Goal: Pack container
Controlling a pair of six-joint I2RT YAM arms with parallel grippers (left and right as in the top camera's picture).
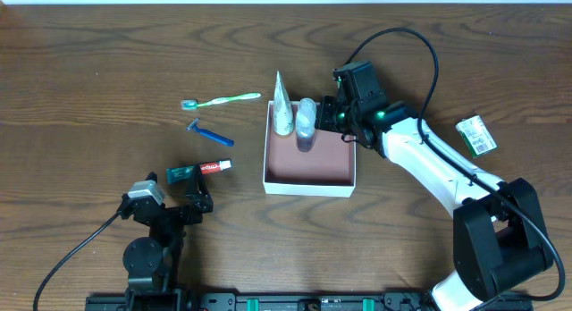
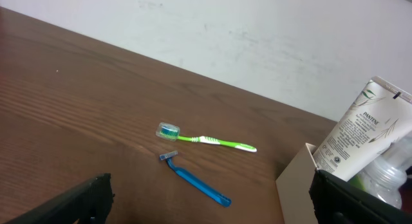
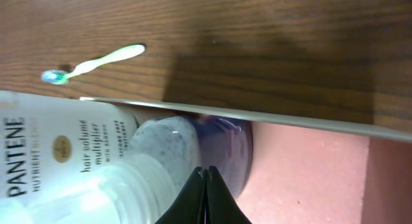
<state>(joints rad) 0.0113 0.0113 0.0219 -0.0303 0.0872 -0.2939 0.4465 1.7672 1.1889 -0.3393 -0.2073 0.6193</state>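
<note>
Overhead, one container (image 1: 308, 188) sits mid-table, and I judge the packing about a third done. Two things stand inside along its far wall: one white Pantene tube (image 1: 282, 110) and one clear bottle (image 1: 307, 123). Four lie outside on the table: one green toothbrush (image 1: 223, 100), one blue razor (image 1: 208, 134) and one small red-and-white tube (image 1: 207, 169) to the left, and one green packet (image 1: 475, 136) well apart on the right. The right gripper (image 3: 206, 176) is clenched on nothing, just beside the bottle at the container's far right corner. The left gripper (image 1: 183, 208) is spread wide and empty, near the small tube.
</note>
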